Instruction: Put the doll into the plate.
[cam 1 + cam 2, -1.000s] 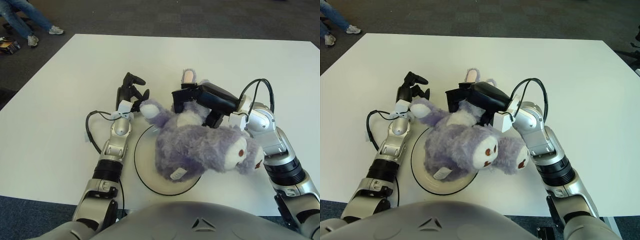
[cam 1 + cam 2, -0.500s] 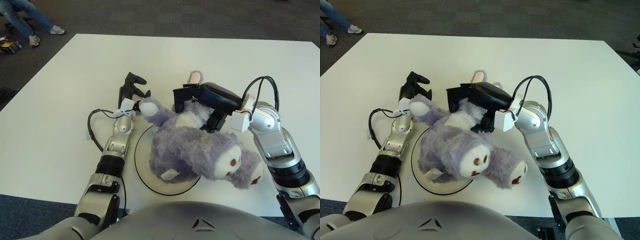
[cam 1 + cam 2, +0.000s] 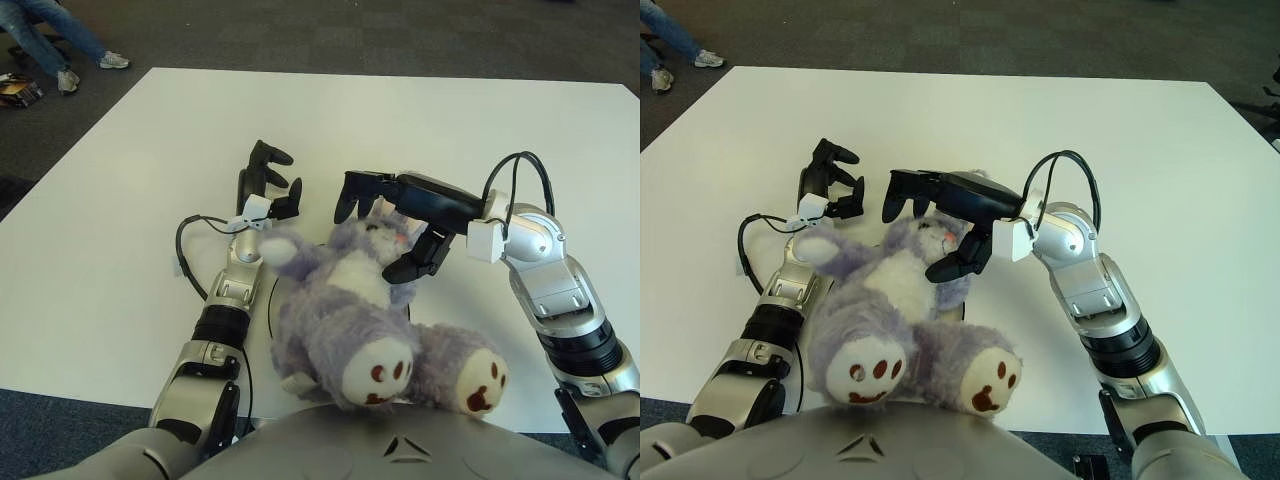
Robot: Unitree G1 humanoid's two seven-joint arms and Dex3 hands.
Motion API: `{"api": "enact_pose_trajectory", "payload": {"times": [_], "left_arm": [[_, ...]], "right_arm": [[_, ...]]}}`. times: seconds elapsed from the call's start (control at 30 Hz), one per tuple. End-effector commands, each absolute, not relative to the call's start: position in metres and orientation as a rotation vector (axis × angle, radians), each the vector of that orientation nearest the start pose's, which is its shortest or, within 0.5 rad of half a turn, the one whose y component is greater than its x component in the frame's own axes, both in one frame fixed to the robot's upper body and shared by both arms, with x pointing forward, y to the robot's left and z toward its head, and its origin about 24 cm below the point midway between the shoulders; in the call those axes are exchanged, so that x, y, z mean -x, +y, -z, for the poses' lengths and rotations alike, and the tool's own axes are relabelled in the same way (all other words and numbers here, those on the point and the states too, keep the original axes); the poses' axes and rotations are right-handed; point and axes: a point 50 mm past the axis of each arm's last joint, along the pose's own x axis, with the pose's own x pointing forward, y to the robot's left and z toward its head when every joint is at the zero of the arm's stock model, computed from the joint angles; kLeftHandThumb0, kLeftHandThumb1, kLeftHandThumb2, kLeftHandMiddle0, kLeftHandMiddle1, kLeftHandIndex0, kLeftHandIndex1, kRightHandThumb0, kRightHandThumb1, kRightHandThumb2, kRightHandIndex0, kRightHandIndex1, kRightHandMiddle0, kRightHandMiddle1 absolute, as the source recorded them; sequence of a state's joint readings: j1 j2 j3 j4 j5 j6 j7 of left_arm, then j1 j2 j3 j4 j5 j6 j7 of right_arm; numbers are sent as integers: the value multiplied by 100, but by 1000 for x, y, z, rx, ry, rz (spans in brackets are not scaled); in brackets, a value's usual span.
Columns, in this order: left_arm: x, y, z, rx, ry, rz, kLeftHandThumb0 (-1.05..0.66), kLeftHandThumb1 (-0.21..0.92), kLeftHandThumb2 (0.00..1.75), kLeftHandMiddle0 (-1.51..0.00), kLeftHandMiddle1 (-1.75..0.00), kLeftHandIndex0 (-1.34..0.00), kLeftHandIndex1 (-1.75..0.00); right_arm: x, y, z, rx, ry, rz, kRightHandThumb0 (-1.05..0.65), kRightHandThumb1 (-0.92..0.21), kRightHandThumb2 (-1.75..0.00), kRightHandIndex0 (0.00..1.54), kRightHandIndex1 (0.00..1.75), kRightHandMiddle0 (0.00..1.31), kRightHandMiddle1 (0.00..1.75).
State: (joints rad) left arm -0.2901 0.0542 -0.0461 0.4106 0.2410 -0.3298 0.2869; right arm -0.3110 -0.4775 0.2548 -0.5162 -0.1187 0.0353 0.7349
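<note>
I see the white bench (image 3: 120,200) filling most of both views, with dark grey carpet (image 3: 330,35) around it. On the bench, close to the robot's body, the purple doll (image 3: 345,310) lies on its back, head toward the far side and both brown-padded feet pointing at the camera. It covers the plate (image 3: 273,300) almost completely; in the left eye view I make out only a thin dark arc of rim beside the doll's flank, and in the right eye view I cannot pick the plate out at all (the doll's body hides it).

The right hand (image 3: 385,225) sits over the doll's head, fingers spread wide: two arch past the far side of the head and one points down beside its cheek. I cannot tell whether any of them touch the fur, but they do not close on it. The left hand (image 3: 268,180) shows just beyond the doll's raised arm, fingers loosely curled around nothing.

At the far left corner, a person's jeans and sneakers (image 3: 60,45) show on the carpet.
</note>
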Motion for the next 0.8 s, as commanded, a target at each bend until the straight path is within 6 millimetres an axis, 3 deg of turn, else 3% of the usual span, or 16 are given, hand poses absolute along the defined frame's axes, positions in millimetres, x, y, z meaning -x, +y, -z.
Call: {"api": "enact_pose_trajectory", "payload": {"times": [0.0, 0.47, 0.77], "left_arm": [[-290, 140, -30, -283, -162, -103, -1, 36, 123, -54, -175, -45, -163], [-291, 138, -29, -303, -148, -110, -1, 42, 119, -46, -175, -41, -170], [-291, 137, -30, -307, -142, -107, -1, 43, 117, -46, -175, -38, -170]], "right_arm": [[-231, -95, -189, 840, -540, -1022, -17, -17, -119, 0, 104, 0, 87], [-233, -99, -188, 863, -546, -1052, -27, -18, -114, 1, 81, 0, 79], [-233, -101, -187, 869, -563, -1055, -41, -28, -102, 4, 63, 0, 69]]}}
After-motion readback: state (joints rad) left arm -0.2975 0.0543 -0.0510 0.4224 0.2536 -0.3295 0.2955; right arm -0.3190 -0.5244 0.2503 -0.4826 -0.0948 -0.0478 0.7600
